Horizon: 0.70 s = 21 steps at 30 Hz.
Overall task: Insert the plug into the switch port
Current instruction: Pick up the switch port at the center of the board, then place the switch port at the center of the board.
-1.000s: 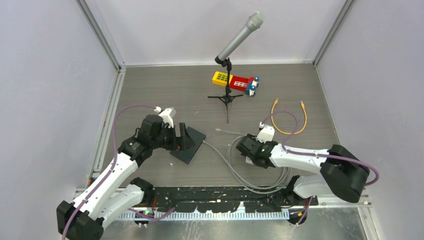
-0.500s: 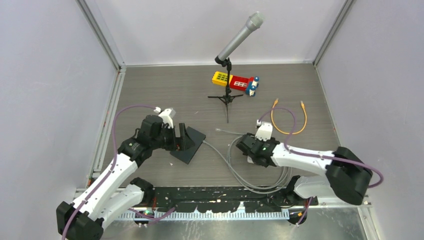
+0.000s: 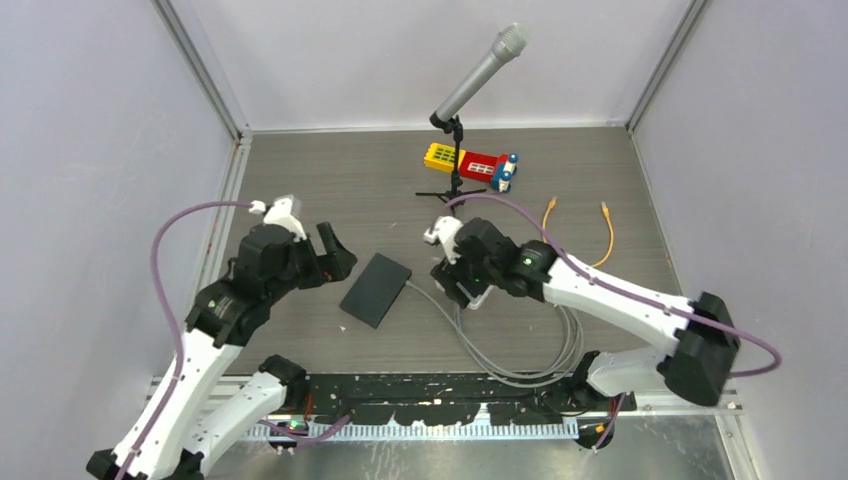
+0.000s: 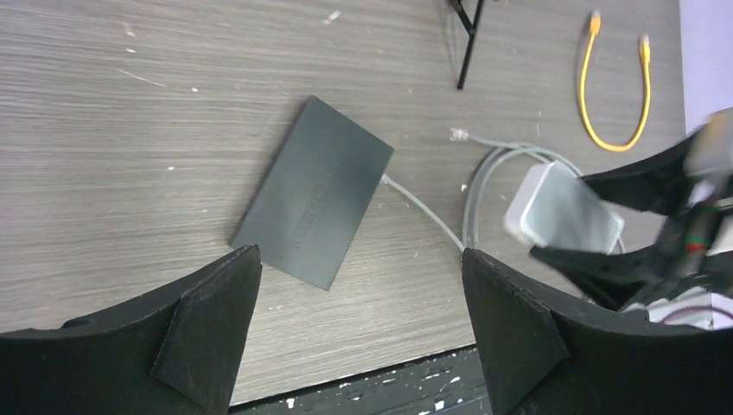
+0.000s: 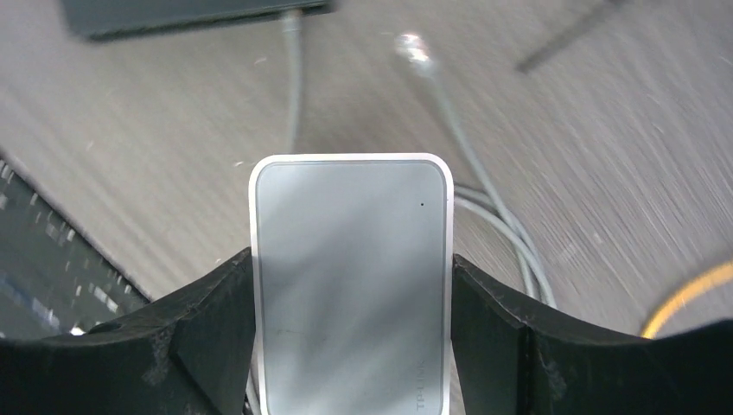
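Pinched flat in the right hand (image 5: 352, 259): a smooth white switch (image 4: 562, 216), round-cornered, above the grey wood-grain table (image 4: 130, 130). Just beyond, on bare table, the clear plug (image 4: 458, 134) ending a grey cable (image 4: 423, 212). Left hand (image 4: 361, 259) spread wide, empty, over a matte black box (image 4: 315, 203). Switch ports hidden.

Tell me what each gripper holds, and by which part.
Right gripper grips the white TP-Link device across its two long sides; left gripper is open, empty.
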Motion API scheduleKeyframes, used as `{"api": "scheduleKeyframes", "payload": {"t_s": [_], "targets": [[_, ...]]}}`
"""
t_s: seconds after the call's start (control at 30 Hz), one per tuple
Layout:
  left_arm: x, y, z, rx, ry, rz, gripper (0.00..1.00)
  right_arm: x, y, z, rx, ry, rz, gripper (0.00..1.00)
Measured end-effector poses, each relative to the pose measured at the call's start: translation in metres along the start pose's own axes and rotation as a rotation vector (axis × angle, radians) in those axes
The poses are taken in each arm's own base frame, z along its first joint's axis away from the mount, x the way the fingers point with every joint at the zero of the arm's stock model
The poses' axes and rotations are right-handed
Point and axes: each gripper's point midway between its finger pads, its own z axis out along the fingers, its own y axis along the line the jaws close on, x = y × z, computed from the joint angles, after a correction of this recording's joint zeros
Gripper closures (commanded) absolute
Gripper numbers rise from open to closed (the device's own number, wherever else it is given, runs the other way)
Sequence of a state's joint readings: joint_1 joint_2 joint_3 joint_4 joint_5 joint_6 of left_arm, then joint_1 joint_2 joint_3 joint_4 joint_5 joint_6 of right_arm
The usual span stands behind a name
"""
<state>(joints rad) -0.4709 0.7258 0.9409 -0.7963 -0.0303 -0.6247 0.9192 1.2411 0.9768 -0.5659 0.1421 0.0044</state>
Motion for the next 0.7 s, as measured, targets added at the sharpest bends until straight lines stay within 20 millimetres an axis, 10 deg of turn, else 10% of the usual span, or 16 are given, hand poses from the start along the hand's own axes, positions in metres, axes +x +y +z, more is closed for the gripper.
{"api": "scheduleKeyframes", "payload": {"t_s": [0.47,0.7], "targets": [[-0.017,0.024,-0.055,-0.105,-0.133,-0.047,0.09,0.008,0.128,0.07,-0.551,0.195,-0.684,0.99],[-0.009,0.036,-0.065,-0.149,-0.132,-0.057,0.07,0.036,0.154,0.081,-0.64,0.201,-0.824,0.23]]}}
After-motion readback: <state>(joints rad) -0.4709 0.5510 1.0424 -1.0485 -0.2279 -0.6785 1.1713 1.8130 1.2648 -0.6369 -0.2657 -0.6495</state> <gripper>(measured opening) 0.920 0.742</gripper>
